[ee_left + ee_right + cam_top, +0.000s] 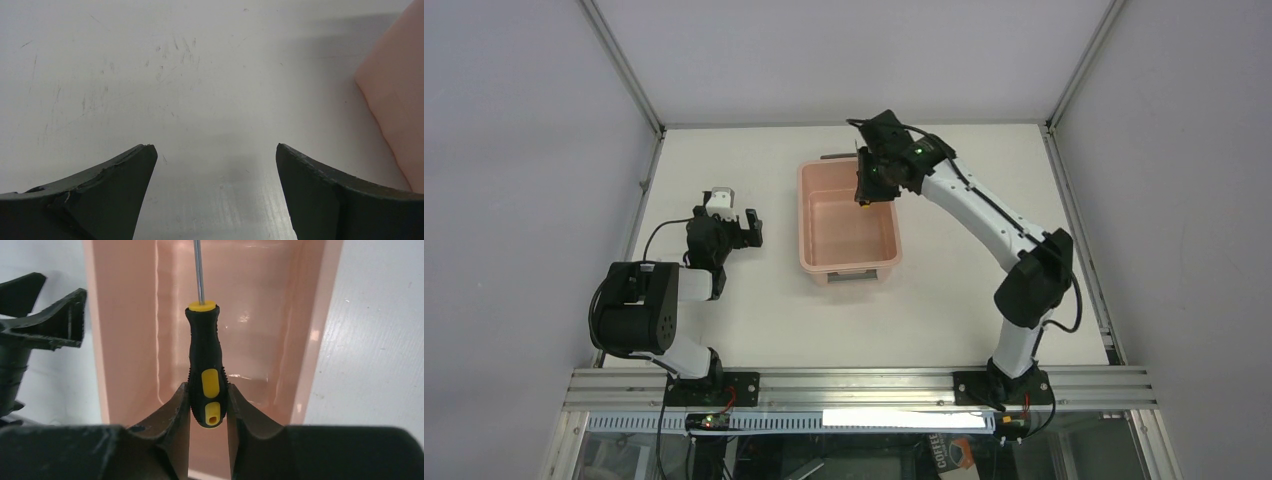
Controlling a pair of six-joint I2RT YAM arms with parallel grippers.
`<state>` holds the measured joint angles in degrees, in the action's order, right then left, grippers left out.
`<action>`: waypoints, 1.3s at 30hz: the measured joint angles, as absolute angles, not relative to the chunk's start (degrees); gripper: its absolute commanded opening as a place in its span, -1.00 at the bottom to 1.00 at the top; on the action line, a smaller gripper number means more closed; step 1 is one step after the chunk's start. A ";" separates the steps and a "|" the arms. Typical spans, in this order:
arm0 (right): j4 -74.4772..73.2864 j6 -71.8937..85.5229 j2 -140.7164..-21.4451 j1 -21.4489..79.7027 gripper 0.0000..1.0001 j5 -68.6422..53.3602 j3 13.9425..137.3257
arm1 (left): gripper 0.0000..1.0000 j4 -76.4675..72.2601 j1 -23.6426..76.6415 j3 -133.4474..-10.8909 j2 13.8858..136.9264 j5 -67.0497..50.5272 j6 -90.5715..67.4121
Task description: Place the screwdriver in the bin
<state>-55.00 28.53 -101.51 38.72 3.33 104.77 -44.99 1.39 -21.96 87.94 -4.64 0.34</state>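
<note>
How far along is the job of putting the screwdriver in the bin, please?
Done: the pick-up; the right tool grips the screwdriver by its handle. In hand: the carry, with the screwdriver held over the open bin. Left: the release, since it is not yet lying in the bin. The left tool sits open over the table beside the bin, holding nothing.

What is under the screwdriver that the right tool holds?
The bin lies open under the screwdriver, which the right tool grips. Its visible floor looks bare; the tool's fingers cover the near end.
</note>
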 measured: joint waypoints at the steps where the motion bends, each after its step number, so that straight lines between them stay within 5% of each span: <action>1: -54.68 28.93 -102.94 39.48 -0.75 4.54 104.73 | 0.98 -44.99 1.39 -21.96 87.94 -4.64 0.32; 11: -50.15 31.88 -112.20 44.53 -0.61 12.21 98.13 | 0.98 -44.99 1.39 -21.96 87.94 -4.64 0.32; 22: -43.97 34.17 -122.06 44.80 0.11 13.56 93.95 | 0.98 -44.99 1.39 -21.96 87.94 -4.64 0.34; 31: -44.47 32.67 -120.16 45.15 0.41 14.37 95.48 | 0.98 -44.99 1.39 -21.96 87.94 -4.64 0.34; 39: -43.55 25.69 -105.47 45.08 0.85 13.96 99.44 | 0.98 -44.99 1.39 -21.96 87.94 -4.64 0.34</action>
